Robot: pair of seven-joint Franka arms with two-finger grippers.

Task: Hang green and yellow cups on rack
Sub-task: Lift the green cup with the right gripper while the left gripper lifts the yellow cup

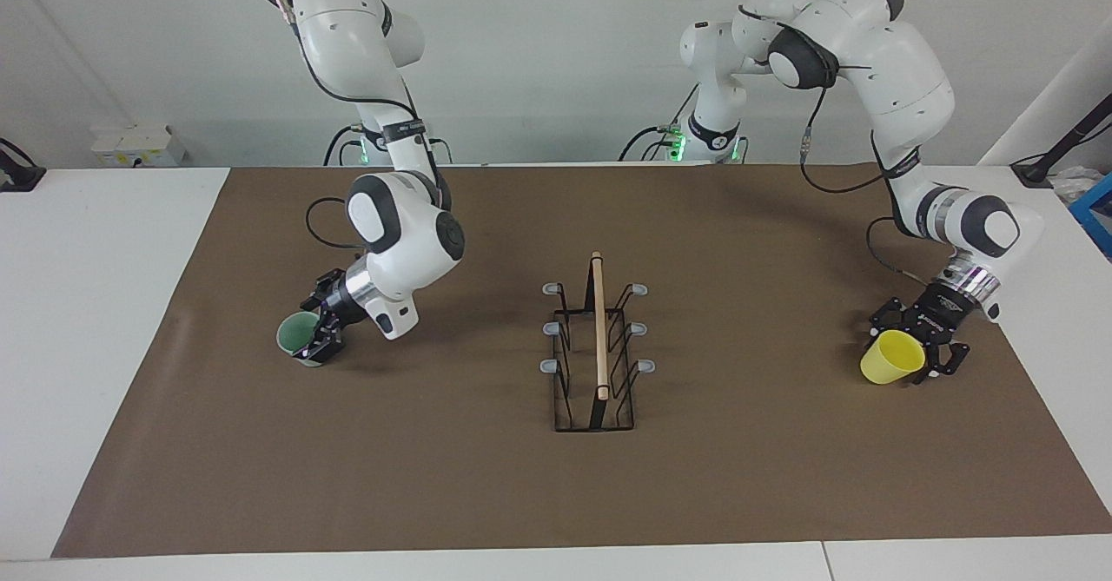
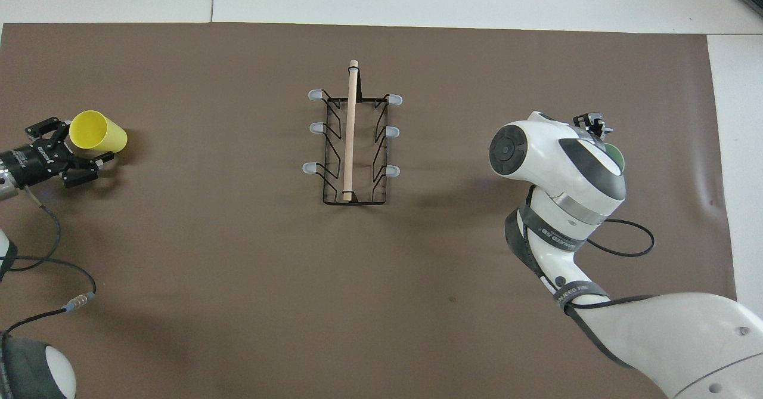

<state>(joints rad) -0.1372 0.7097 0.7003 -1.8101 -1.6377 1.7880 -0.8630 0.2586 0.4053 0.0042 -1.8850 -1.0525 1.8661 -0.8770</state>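
Facing view: left pincer (image 1: 914,345) is down at the yellow cup (image 1: 892,360), which stands upright on the brown mat (image 1: 486,494) at the left arm's end of the bench; its fingers are spread wide to either side of the cup, not clamped. Right pincer (image 1: 320,327) is low at the green cup (image 1: 296,336), upright at the right arm's end, fingers likewise apart around it. Rack (image 1: 595,357) stands mid-mat between the cups, prongs bare.

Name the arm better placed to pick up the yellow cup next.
Left. The left end effector is open around the yellow cup at its end of the table; the right end effector is at the green cup.
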